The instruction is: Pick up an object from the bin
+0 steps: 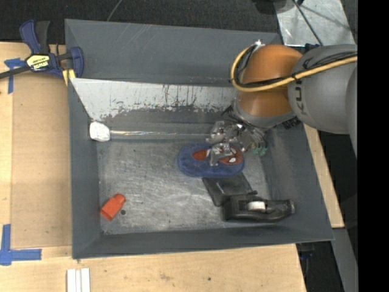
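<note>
claw (222, 146) hanging low over blue thing (189, 162) with red inside, lying mid-right in bin (84, 181) beside black tool (252, 207). can't tell if claw's open or closed. nothing looking lifted yet, grabbing and raising both remaining

The gripper (222, 149) is covering the upper right of the blue red-patched thing (189, 162) at frame centre; the arm (322, 96) is running off the right edge, hiding the upper-right corner of the bin (152, 47).
</note>
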Motion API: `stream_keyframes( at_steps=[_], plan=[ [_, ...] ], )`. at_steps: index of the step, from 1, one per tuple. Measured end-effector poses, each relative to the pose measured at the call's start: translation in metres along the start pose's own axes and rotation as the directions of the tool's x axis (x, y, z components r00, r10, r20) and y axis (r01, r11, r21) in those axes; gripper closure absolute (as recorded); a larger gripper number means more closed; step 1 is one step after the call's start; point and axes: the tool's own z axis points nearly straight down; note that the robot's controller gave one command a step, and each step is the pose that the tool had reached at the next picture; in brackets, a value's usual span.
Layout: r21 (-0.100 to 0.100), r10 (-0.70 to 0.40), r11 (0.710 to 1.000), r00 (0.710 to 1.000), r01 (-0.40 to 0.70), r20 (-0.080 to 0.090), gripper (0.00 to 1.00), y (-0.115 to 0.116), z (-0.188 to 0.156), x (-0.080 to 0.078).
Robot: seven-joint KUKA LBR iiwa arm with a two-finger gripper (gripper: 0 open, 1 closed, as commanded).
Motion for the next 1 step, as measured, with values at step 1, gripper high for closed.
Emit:
stream_keyframes(
  at_steps=[1],
  plan=[
    [-0.001, 0.011, 1.0, 1.0, -0.011, 0.004, 1.0, 0.0024, -0.1671, -0.0089]
  ],
)
